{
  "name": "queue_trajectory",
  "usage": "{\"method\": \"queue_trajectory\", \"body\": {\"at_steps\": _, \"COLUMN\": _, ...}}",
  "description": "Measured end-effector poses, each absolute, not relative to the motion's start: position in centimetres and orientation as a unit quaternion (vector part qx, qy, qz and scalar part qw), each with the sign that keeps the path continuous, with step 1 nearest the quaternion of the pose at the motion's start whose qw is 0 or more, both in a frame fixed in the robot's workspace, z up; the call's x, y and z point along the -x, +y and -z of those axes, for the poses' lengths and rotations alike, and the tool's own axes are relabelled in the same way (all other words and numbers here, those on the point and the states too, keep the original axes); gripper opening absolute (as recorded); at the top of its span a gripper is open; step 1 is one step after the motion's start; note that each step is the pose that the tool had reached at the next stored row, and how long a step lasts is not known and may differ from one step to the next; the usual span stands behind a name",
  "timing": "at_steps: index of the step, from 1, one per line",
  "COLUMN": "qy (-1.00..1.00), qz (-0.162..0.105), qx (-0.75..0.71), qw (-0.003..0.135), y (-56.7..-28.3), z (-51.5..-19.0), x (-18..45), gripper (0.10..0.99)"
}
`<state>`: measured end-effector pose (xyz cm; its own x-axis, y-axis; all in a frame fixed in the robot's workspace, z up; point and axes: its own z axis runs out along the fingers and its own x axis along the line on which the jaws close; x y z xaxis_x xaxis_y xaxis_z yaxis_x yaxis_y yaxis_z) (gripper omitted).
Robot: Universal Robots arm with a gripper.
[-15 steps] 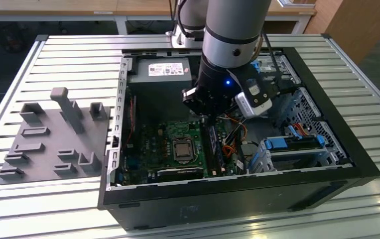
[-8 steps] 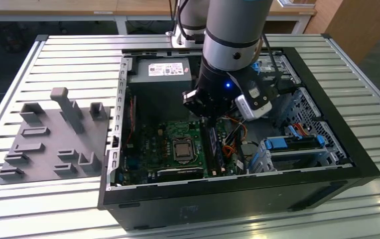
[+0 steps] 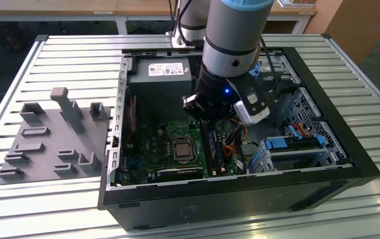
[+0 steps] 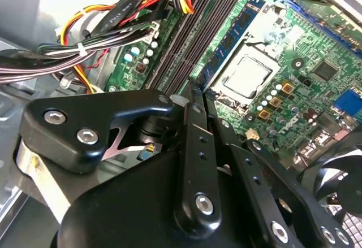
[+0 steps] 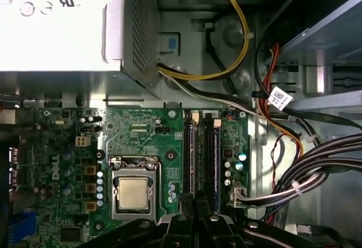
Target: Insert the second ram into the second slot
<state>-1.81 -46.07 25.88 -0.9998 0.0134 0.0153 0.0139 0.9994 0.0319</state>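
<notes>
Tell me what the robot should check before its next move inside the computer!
1. Computer case open on top: ok.
2. Gripper in line with the memory slots in the first wrist view: ok.
3. Second ram in the gripper: cannot tell.
4. Cables lying beside the memory slots, not across them: ok.
5. Second slot empty and ready: cannot tell.

Thin blue-green second ram standing edgewise at slot.
</notes>
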Motion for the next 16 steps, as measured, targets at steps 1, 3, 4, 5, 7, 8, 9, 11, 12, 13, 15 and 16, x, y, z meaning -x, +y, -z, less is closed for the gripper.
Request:
{"method": "queue_trajectory", "body": {"at_steps": 1, "qy": -1.0, "qz": 0.016, "qx": 0.007, "qw": 0.008, "y": -46.1, "z": -25.8, "x": 1.8, "gripper": 0.137}}
{"method": "queue_trajectory", "body": {"at_steps": 3, "qy": -1.0, "qz": 0.016, "qx": 0.007, "qw": 0.009, "y": -46.1, "z": -25.8, "x": 1.8, "gripper": 0.137}}
{"method": "queue_trajectory", "body": {"at_steps": 4, "qy": -1.0, "qz": 0.016, "qx": 0.007, "qw": 0.01, "y": -46.1, "z": -25.7, "x": 1.8, "gripper": 0.137}}
{"method": "queue_trajectory", "body": {"at_steps": 5, "qy": -1.0, "qz": 0.016, "qx": 0.007, "qw": 0.012, "y": -46.1, "z": -25.6, "x": 1.8, "gripper": 0.137}}
{"method": "queue_trajectory", "body": {"at_steps": 7, "qy": -1.0, "qz": 0.016, "qx": 0.007, "qw": 0.015, "y": -46.1, "z": -25.3, "x": 1.6, "gripper": 0.137}}
{"method": "queue_trajectory", "body": {"at_steps": 8, "qy": -1.0, "qz": 0.016, "qx": 0.007, "qw": 0.017, "y": -46.1, "z": -25.2, "x": 1.5, "gripper": 0.137}}
{"method": "queue_trajectory", "body": {"at_steps": 9, "qy": -1.0, "qz": 0.016, "qx": 0.007, "qw": 0.017, "y": -46.1, "z": -25.0, "x": 1.4, "gripper": 0.137}}
{"method": "queue_trajectory", "body": {"at_steps": 11, "qy": -1.0, "qz": 0.016, "qx": 0.007, "qw": 0.017, "y": -46.1, "z": -24.6, "x": 1.3, "gripper": 0.137}}
{"method": "queue_trajectory", "body": {"at_steps": 12, "qy": -1.0, "qz": 0.016, "qx": 0.007, "qw": 0.017, "y": -46.1, "z": -24.4, "x": 1.3, "gripper": 0.137}}
{"method": "queue_trajectory", "body": {"at_steps": 13, "qy": -1.0, "qz": 0.016, "qx": 0.007, "qw": 0.017, "y": -46.1, "z": -24.3, "x": 1.3, "gripper": 0.137}}
{"method": "queue_trajectory", "body": {"at_steps": 15, "qy": -1.0, "qz": 0.016, "qx": 0.007, "qw": 0.017, "y": -46.1, "z": -23.9, "x": 1.3, "gripper": 0.137}}
{"method": "queue_trajectory", "body": {"at_steps": 16, "qy": -1.0, "qz": 0.016, "qx": 0.007, "qw": 0.017, "y": -46.1, "z": -23.9, "x": 1.3, "gripper": 0.137}}
